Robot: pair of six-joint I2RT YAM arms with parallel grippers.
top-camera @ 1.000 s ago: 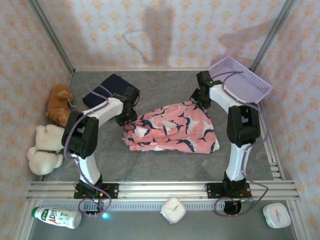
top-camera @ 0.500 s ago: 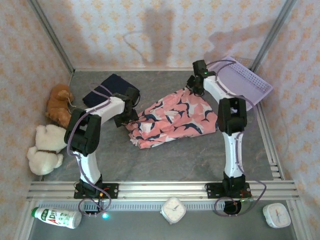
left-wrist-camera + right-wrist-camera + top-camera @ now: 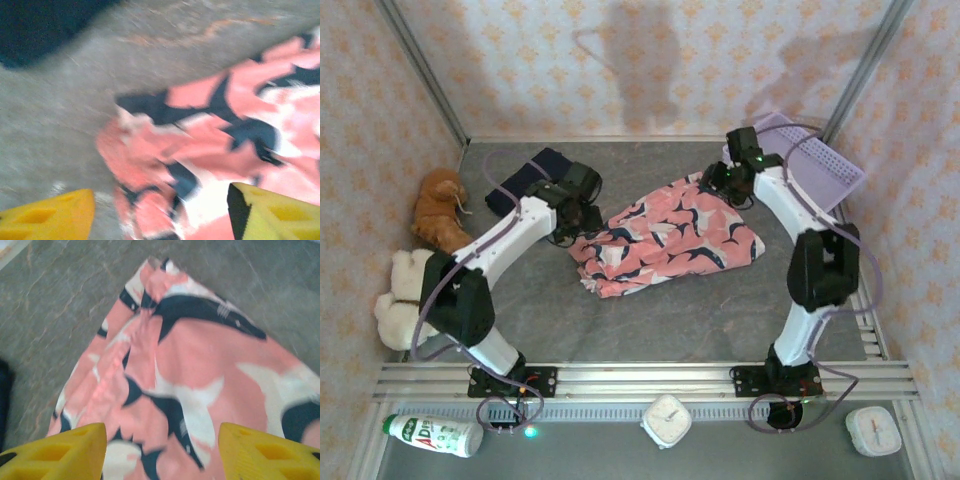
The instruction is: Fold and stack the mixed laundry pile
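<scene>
The salmon-pink shark-print garment [image 3: 670,238] lies rumpled on the grey table, stretched from near left to far right. Its left end shows under my left gripper [image 3: 160,220], and its far corner [image 3: 200,365] lies beneath my right gripper [image 3: 162,452]. In the top view my left gripper [image 3: 578,222] hovers at the garment's left edge and my right gripper [image 3: 724,182] at its far right corner. Both stand open, yellow fingers [image 3: 55,452] wide apart, nothing between them. The dark navy garment [image 3: 525,175] lies folded at the back left, partly behind my left arm; its edge [image 3: 40,25] is also visible from the left wrist.
A lavender lattice basket [image 3: 815,160] leans in the back right corner. A brown plush [image 3: 438,208] and a cream plush [image 3: 405,295] sit along the left wall. A bottle [image 3: 435,435] and two clocks [image 3: 667,420] [image 3: 872,430] lie before the rail.
My right gripper drew the pink garment's far corner toward the back, then opened and let it go. My left gripper opened wider, and its arm rose.
</scene>
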